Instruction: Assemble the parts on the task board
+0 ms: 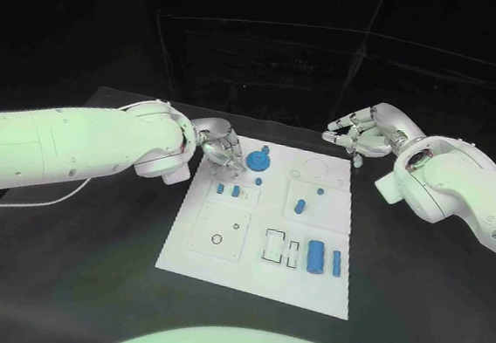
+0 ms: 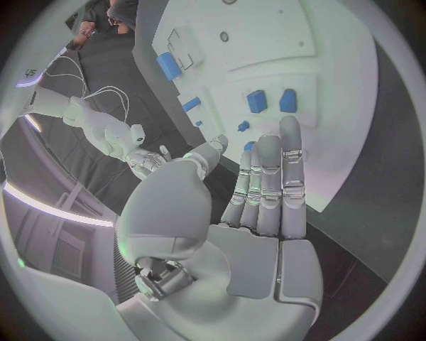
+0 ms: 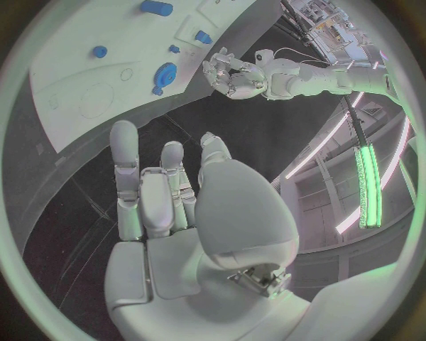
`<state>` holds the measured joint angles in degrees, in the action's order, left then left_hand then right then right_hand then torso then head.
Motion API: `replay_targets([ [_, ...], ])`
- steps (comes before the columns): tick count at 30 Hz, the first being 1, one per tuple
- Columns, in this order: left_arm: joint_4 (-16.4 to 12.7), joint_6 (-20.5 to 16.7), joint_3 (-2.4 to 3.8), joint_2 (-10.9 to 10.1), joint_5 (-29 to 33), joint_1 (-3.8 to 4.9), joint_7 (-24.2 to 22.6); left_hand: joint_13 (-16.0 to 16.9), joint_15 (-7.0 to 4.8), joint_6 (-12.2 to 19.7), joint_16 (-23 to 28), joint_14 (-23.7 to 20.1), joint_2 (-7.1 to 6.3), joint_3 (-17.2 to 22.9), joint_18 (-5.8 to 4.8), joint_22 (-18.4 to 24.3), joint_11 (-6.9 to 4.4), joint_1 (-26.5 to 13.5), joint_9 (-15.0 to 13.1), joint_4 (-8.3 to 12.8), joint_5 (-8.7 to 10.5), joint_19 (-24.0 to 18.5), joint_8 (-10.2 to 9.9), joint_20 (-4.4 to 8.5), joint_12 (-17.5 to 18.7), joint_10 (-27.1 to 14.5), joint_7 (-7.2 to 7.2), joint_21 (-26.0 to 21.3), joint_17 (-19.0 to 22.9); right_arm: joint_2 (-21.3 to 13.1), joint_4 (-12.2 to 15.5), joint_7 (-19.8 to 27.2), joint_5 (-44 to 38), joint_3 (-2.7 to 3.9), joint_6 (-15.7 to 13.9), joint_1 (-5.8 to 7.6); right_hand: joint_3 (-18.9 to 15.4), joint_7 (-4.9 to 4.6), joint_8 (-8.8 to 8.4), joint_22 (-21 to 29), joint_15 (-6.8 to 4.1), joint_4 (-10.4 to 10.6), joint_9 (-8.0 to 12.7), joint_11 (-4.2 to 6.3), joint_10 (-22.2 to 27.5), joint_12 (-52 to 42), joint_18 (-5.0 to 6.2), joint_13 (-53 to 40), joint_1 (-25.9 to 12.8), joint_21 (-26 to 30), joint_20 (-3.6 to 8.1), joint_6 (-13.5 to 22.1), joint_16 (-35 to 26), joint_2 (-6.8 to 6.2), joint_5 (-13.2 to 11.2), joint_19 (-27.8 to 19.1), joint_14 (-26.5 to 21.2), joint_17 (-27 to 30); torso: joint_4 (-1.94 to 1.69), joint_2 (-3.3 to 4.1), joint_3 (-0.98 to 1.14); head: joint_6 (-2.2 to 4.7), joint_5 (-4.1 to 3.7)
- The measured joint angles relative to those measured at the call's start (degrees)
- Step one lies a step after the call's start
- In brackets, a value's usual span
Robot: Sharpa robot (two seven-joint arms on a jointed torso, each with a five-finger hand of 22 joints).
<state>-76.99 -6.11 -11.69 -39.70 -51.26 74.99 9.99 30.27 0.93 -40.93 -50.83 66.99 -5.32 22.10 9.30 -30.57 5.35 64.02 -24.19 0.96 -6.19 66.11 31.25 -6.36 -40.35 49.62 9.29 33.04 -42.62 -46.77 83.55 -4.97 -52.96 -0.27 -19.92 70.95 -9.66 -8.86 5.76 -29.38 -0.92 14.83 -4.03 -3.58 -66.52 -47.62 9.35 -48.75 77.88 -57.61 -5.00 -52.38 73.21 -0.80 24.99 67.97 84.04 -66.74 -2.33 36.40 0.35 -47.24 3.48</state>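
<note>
Both hands are hanging empty with fingers apart: your left hand (image 1: 222, 146) is hovering at the far-left corner of the task board (image 1: 306, 289), just beside the round blue part (image 1: 258, 163), probably lining up to take it. Your right hand (image 1: 364, 130) is waiting off the far-right corner, leaving the other blue parts (image 1: 315, 258) lying untouched across the board.

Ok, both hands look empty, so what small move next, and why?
Probably lower the left hand onto the round blue part beside it. That hand hangs open at the task board's far left corner, nearest that piece, while the right hand hangs open off the board's far right corner.
</note>
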Motion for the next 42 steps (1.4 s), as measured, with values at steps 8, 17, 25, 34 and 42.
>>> replay_targets([
  [8, 2.25, -2.72, -0.07, 3.59, -7.55, -0.60, -5.41, -7.19, -0.41, -3.73, -6.10, 3.85, -2.16, 2.00, 0.58, 1.01, -0.27, 7.14, 6.35, 3.52, 1.50, 3.49, -4.78, -0.07, 4.97, -1.43, -0.45, -0.50, -3.48, 0.40, -0.11, 0.01, 0.00, 0.00, 0.00, 0.00, 0.00, 0.00, 0.00, 0.00, 0.00, 0.00, 0.00, 0.00, 0.00, 0.00, 0.00, 0.00, 0.00, 0.00, 0.00, 0.00, 0.00, 0.00, 0.00, 0.00, 0.00, 0.00, 0.07, 0.07, 0.00, 0.45, -0.52],
  [17, 4.93, -3.54, -0.13, 6.88, -19.98, -1.46, -7.71, -13.78, -1.04, -7.78, -19.18, 11.89, -3.01, 1.55, 0.54, -0.89, -0.74, 8.53, 12.14, 4.04, 1.75, 8.19, -9.98, 0.82, 8.23, 0.57, -1.30, 2.88, -15.66, 0.58, -0.15, 0.02, 0.00, 0.00, 0.00, 0.00, 0.00, 0.00, 0.00, 0.00, 0.00, 0.00, 0.00, 0.00, 0.00, 0.00, 0.00, 0.00, 0.00, 0.00, 0.00, 0.00, 0.00, 0.00, 0.00, 0.00, 0.00, -0.01, 0.07, 0.08, -0.02, 0.75, -0.97],
  [25, 7.81, -2.73, -0.11, 9.46, -26.93, -2.09, -8.00, -18.62, -1.14, -9.98, -25.96, 16.18, -3.22, 1.05, 0.52, -9.26, -0.83, 8.75, 15.24, 3.86, 1.76, 12.75, -13.23, 1.14, 11.66, 1.50, -1.30, 11.68, -22.98, 0.81, -0.18, 0.02, 0.00, 0.00, 0.00, 0.00, 0.00, 0.00, 0.00, -0.01, 0.00, 0.00, 0.00, 0.00, 0.00, 0.00, 0.00, -0.01, 0.00, 0.00, 0.00, 0.00, 0.00, 0.00, 0.00, 0.00, 0.00, -0.01, 0.01, 0.08, -0.03, 0.89, -1.13],
  [34, 10.85, -2.11, -0.10, 11.78, -29.61, -3.19, -8.00, -20.62, -1.32, -11.50, -27.02, 16.77, -2.61, 1.06, -0.43, -14.46, -0.86, 9.35, 16.45, 3.86, 1.76, 14.33, -14.33, 1.22, 12.41, 3.34, -1.43, 16.69, -23.99, 0.95, -0.18, 0.03, 0.00, 0.00, 0.00, 0.00, 0.00, 0.00, 0.00, -0.01, 0.00, 0.00, 0.00, 0.00, -0.01, 0.00, 0.00, -0.01, 0.00, 0.00, 0.00, 0.00, 0.00, 0.00, 0.30, 0.00, 0.00, -0.12, 0.01, 0.08, -0.03, 0.93, -1.28],
  [42, 11.61, -1.61, -0.10, 12.76, -30.40, -3.51, -8.00, -21.52, -1.32, -12.65, -27.27, 16.77, -2.39, 1.06, -0.44, -17.13, -1.16, 9.57, 16.92, 3.86, 1.76, 15.00, -14.60, 1.50, 12.68, 4.70, -1.74, 19.08, -23.98, 0.91, -0.09, 0.03, 0.00, 0.00, 0.00, 0.00, 0.00, 0.00, 0.00, -0.01, 0.00, 0.00, 0.00, 0.00, -0.01, 0.00, 0.00, -0.01, 0.00, 0.00, 0.00, 0.00, 0.00, 0.00, 0.30, 0.00, 0.00, -0.12, 0.01, 0.08, -0.01, 0.80, -1.47],
])
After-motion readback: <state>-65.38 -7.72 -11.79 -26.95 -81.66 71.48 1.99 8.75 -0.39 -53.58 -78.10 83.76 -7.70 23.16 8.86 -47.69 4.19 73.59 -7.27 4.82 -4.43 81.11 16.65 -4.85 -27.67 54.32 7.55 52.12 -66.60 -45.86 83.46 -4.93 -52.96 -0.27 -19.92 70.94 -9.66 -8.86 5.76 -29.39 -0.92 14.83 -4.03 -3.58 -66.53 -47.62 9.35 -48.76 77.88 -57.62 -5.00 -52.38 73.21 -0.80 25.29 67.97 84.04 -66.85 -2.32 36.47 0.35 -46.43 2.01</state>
